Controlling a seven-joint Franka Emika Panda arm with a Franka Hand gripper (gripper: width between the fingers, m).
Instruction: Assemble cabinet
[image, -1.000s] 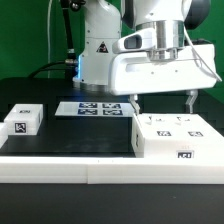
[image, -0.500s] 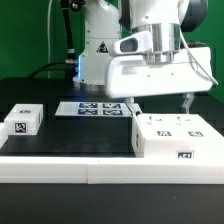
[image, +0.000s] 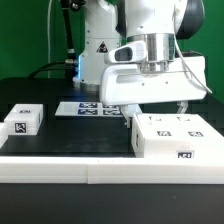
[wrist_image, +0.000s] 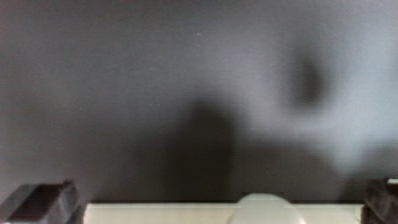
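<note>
ext view evenly lit & fairly sharp, wrist view dim, blurry, w/ soft dark shadows.

The large white tagged cabinet (image: 172, 135) lies flat and level at the exterior view's right.

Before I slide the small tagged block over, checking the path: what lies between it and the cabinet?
In the exterior view, only bare black table between small block and cabinet; marker board lies behind.
</note>
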